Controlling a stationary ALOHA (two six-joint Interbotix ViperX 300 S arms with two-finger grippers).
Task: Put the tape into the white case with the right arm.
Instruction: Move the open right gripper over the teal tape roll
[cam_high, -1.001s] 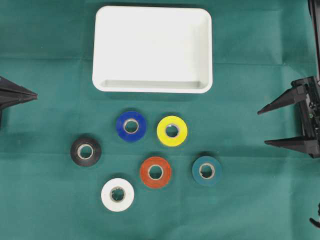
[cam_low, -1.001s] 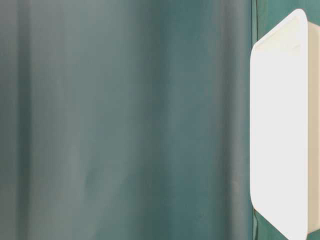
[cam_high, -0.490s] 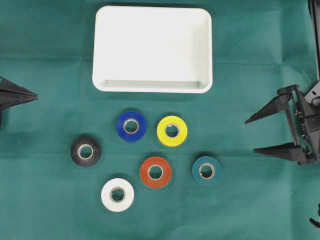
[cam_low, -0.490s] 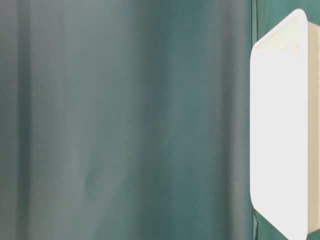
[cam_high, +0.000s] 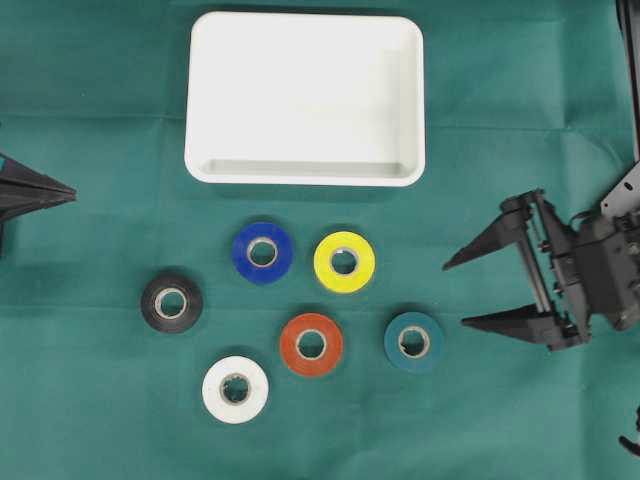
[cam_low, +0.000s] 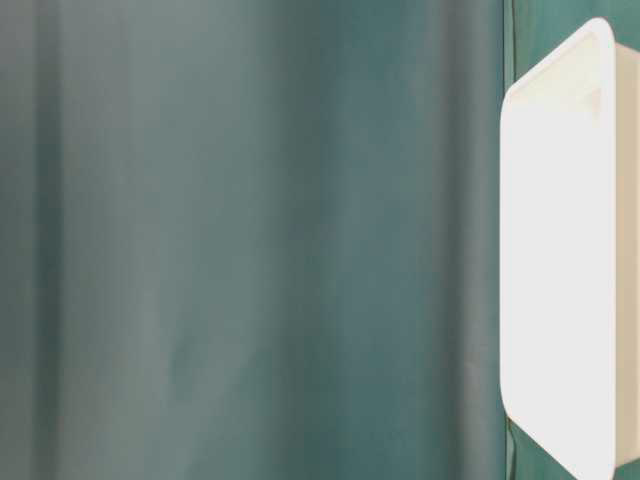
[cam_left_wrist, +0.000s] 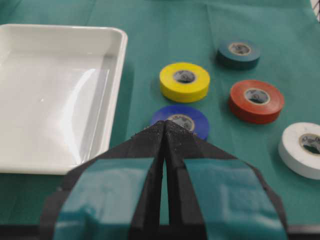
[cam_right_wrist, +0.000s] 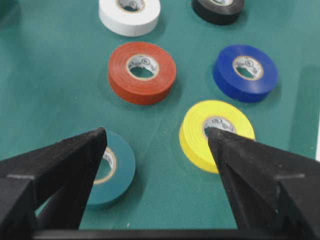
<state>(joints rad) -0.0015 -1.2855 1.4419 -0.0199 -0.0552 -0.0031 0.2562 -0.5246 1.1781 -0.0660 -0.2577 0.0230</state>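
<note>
So there's printing on the cardboard cores of the tape rolls, small dark marks, but it's too small and soft to actually read in any view. No brand I can make out.

Count: six rolls of tape, one of each colour, one tray, two grippers, all on a green cloth (cam_high: 90, 400).

Going left to right in the overhead view: the left gripper with teal-blue marks (cam_high: 70, 190) sits at the far left edge, and the left wrist view shows its two fingers pressed together with nothing between them. Then the glossy black tape roll (cam_high: 171, 302), the white tape roll (cam_high: 235, 389) nearest the bottom, the dark blue tape roll (cam_high: 262, 252), the red-orange tape roll (cam_high: 311, 344), the bright yellow tape roll (cam_high: 344, 262) and the teal tape roll (cam_high: 414, 342). All lie flat, apart from each other, none in the tray.

The shallow white rectangular plastic case (cam_high: 305, 172) lies above the rolls and has nothing in it.

The all-black latticed right gripper (cam_high: 457, 294) is just right of the teal roll, fingers spread wide, holding nothing. Its wrist view shows the teal and yellow rolls partly behind the fingers.
</note>
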